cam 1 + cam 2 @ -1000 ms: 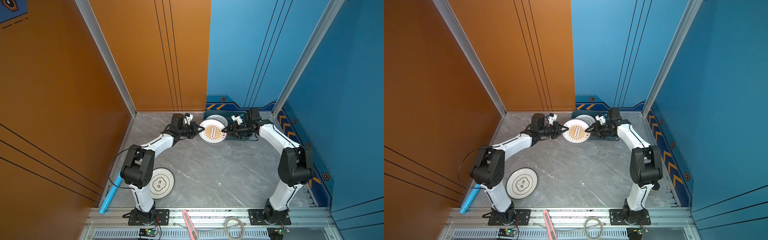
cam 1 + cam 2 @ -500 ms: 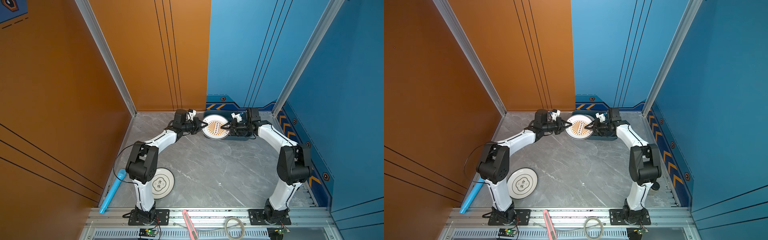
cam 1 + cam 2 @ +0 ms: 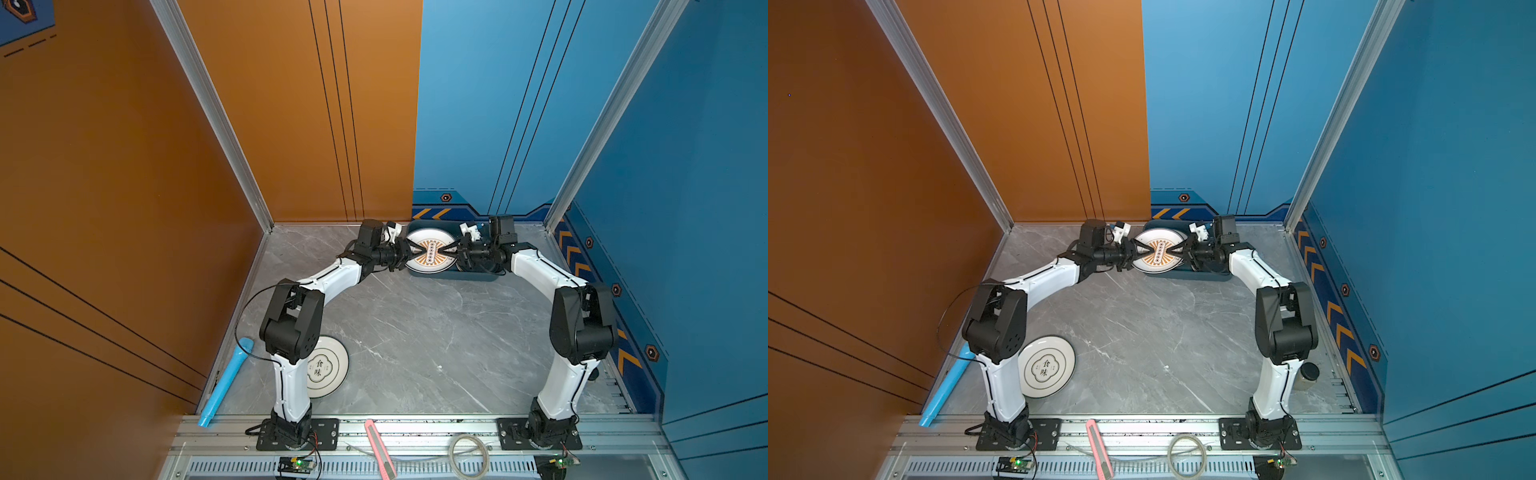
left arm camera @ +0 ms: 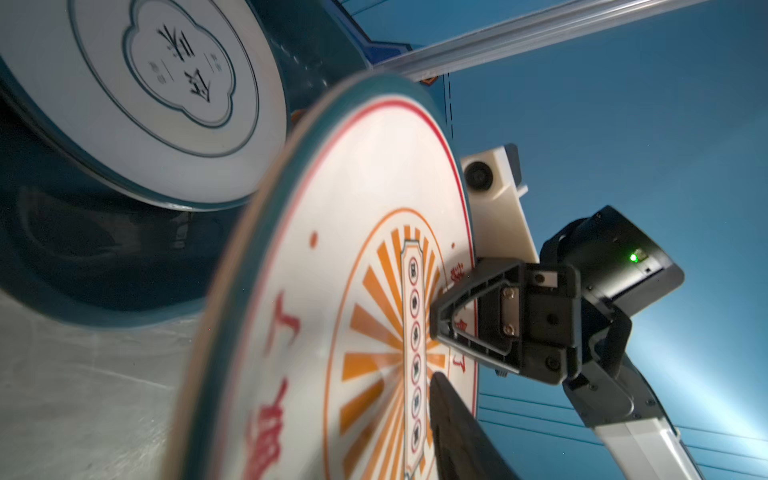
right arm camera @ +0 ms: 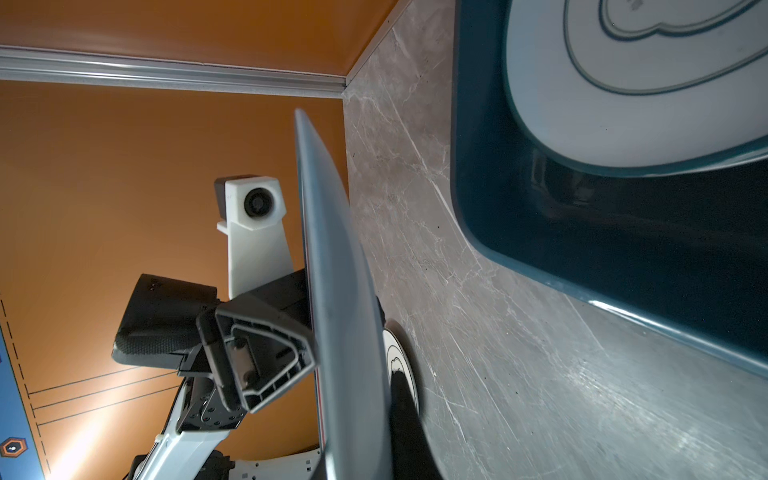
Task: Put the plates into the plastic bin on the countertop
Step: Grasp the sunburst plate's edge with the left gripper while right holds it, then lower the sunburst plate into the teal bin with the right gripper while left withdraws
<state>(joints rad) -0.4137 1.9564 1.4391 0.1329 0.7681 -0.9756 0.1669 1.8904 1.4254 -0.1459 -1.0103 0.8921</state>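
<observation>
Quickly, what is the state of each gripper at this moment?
Left gripper: cannot be told; it is at the edge of the sunburst plate.
Right gripper: closed, holding the sunburst plate.

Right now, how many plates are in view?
3. Sunburst plate held up at the plastic bin; one quatrefoil plate lying inside the bin; second quatrefoil plate on the countertop by the left arm's base. More may hide underneath.

the middle of the counter point(image 3: 415, 332) lies bare between the arms. at the far wall the sunburst plate point(image 3: 431, 266) hangs over the bin point(image 3: 473, 275), with the left gripper point(image 3: 415, 252) and right gripper point(image 3: 449, 251) at its sides, blocking entry from above. a second plate point(image 4: 166, 104) lies inside the bin. a third plate point(image 3: 332, 365) crowds the left arm's base.
</observation>
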